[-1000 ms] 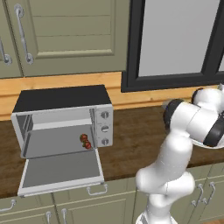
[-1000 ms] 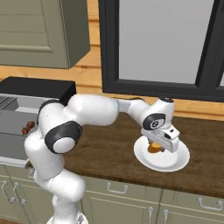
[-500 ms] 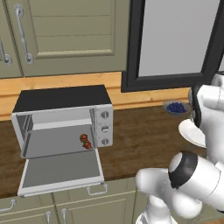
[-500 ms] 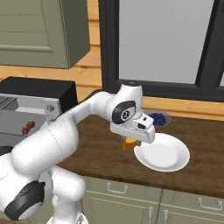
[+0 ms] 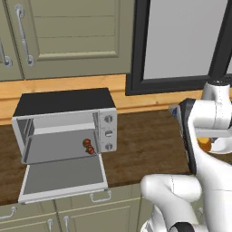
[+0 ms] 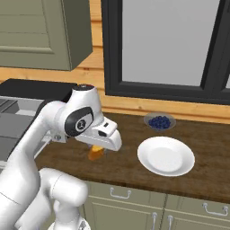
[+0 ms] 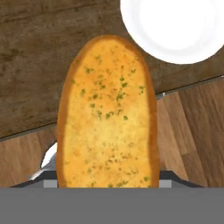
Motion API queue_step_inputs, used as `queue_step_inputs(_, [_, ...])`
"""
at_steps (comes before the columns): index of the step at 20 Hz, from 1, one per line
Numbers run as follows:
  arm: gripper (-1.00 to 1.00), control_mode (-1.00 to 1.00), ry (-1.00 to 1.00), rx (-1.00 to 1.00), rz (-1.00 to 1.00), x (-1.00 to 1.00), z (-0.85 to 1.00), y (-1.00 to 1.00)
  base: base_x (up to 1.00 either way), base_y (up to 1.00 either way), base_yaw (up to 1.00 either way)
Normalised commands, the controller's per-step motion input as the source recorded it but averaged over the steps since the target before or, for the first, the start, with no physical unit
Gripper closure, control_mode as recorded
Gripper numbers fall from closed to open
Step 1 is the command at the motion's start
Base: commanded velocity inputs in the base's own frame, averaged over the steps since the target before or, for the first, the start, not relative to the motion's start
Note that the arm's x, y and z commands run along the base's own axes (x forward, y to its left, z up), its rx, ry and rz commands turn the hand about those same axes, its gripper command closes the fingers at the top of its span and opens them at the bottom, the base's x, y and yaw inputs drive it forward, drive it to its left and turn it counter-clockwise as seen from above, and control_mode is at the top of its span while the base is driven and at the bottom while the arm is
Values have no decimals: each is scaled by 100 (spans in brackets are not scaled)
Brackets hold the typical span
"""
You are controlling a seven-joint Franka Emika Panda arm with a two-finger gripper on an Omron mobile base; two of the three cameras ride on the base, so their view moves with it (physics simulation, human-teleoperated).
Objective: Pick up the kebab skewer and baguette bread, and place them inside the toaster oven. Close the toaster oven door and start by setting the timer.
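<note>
Baguette bread (image 7: 108,113) sits clamped in the pincer (image 6: 96,150), a stubby golden loaf held above the wooden surface (image 6: 134,170) at lower centre of the right base view, with the white plate (image 6: 166,156) off to its right. At the left of the left base view the toaster oven (image 5: 65,124) stands with its door (image 5: 63,177) dropped flat, and the kebab skewer (image 5: 89,146) lies inside near the right wall. Carrying well probably means keeping the loaf level, clearing the door's front edge, then setting it on the bare rack left of the skewer before letting go.
</note>
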Motion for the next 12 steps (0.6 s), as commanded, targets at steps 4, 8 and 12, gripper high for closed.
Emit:
queue_step_inputs(4, [100,-100,0,0,-6,-1,19,100,0,0,0])
queue_step_inputs(8, [100,-100,0,0,-4,0,1,100,0,0,0])
queue_step_inputs(12, [100,-100,0,0,0,3,0,100,0,0,0])
